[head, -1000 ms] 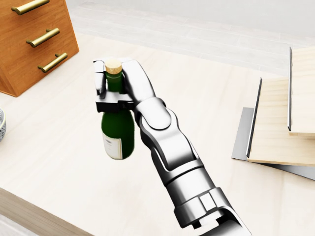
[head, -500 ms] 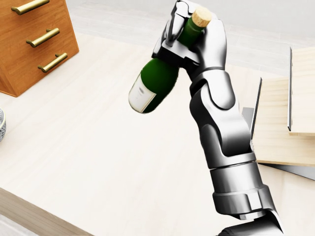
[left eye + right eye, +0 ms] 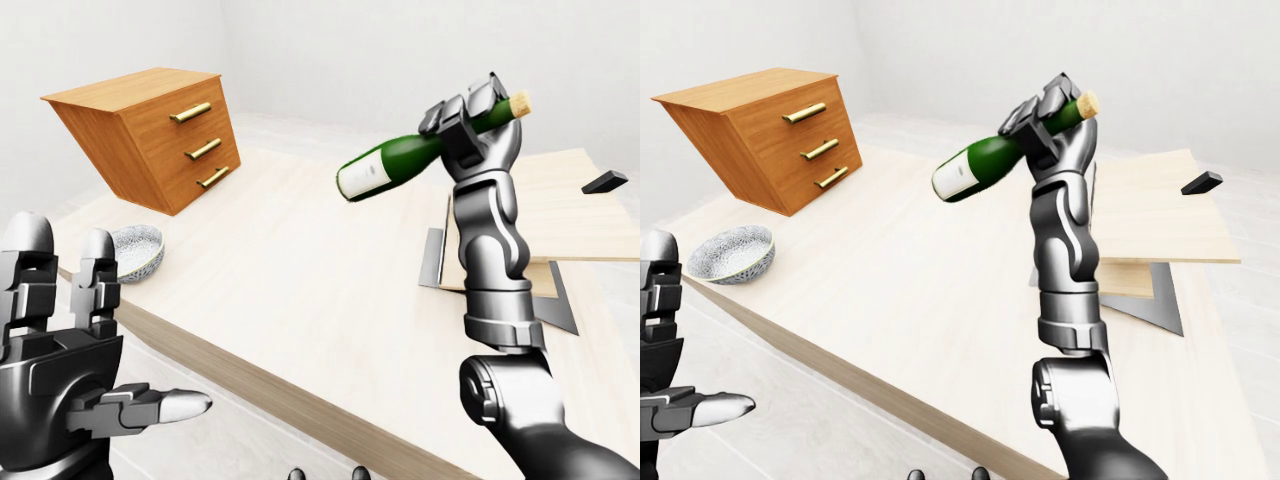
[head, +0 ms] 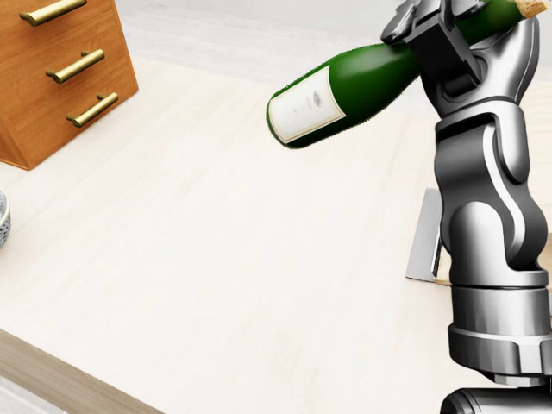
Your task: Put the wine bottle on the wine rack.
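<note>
My right hand (image 3: 470,125) is shut on the neck of a green wine bottle (image 3: 395,163) with a cork and a white label. It holds the bottle nearly level, high above the table, base toward the left; it also shows in the head view (image 4: 345,90). The wine rack (image 3: 1150,215), made of light wooden shelves on a grey base, stands on the table at the right, just behind my right arm. My left hand (image 3: 90,350) is open and empty at the lower left, off the table.
A wooden chest with three brass-handled drawers (image 3: 160,135) stands on the pale table (image 3: 300,280) at the upper left. A patterned bowl (image 3: 135,250) sits near the table's left edge. A small black block (image 3: 605,182) lies on the rack's top shelf.
My right hand has swung the bottle up and to the right, tipping it from upright to nearly level, and now holds it close to the rack.
</note>
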You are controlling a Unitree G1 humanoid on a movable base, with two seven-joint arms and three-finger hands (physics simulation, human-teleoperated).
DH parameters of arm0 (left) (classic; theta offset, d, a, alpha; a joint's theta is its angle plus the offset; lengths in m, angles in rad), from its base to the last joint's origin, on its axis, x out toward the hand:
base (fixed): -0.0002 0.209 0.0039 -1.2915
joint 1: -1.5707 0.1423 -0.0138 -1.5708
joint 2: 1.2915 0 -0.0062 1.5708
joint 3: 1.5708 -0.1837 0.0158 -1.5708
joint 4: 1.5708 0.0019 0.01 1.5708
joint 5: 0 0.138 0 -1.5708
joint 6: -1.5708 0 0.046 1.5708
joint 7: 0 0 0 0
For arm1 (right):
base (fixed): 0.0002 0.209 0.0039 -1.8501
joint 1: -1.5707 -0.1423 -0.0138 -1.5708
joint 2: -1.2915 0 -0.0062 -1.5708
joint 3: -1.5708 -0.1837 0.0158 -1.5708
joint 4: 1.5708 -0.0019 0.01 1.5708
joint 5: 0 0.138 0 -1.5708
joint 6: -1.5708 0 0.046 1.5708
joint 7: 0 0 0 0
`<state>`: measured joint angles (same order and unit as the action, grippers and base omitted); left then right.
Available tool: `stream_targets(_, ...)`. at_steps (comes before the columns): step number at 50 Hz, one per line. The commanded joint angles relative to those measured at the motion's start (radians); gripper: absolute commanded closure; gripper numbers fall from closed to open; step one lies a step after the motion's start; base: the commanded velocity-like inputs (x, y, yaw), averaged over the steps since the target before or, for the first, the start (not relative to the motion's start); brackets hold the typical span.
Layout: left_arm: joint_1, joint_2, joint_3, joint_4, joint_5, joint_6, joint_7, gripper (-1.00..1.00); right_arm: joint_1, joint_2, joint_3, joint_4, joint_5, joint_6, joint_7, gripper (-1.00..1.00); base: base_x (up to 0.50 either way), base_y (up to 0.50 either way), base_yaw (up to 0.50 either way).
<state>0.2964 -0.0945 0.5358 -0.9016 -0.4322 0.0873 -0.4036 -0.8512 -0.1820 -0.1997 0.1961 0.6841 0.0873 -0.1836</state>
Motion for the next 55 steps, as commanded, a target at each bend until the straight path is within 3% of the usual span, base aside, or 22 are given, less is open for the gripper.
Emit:
stream_targets(1,-0.002,0.001,-0.005,-0.004,0.0,0.0,0.007,-1.0,0.032,-0.077,-0.04,-0.049,0.2,0.0,-0.044,1.0,0.0,0.0,0.0)
stream_targets(11,-0.012,0.007,0.017,-0.009,-0.035,0.0,0.023,-1.0,0.063,-0.139,-0.038,-0.104,0.237,0.0,-0.122,1.0,0.0,0.0,0.0)
stream_targets(13,-0.006,0.005,0.016,-0.008,-0.033,0.0,0.018,-1.0,0.076,-0.118,-0.05,-0.165,0.255,0.0,-0.132,1.0,0.0,0.0,0.0)
stream_targets(16,0.0,0.001,0.011,-0.004,-0.03,0.0,0.013,-1.0,0.102,-0.09,0.001,-0.277,0.25,0.0,-0.21,1.0,0.0,0.0,0.0)
stream_targets(33,0.0,0.002,0.01,-0.003,-0.03,0.0,0.013,-1.0,0.104,-0.087,-0.001,-0.283,0.248,0.0,-0.213,1.0,0.0,0.0,0.0)
stream_targets(37,-0.012,0.019,0.047,0.005,-0.055,0.0,0.012,-1.0,0.089,-0.177,-0.049,-0.271,0.317,0.0,-0.195,1.0,0.0,0.0,0.0)
stream_targets(44,-0.022,0.022,0.056,0.03,-0.056,0.0,0.014,-1.0,0.099,-0.286,-0.134,-0.243,0.377,0.0,-0.182,1.0,0.0,0.0,0.0)
stream_targets(55,-0.026,0.027,0.044,0.01,-0.058,0.0,0.031,-1.0,0.118,-0.386,-0.198,-0.252,0.489,0.0,-0.207,1.0,0.0,0.0,0.0)
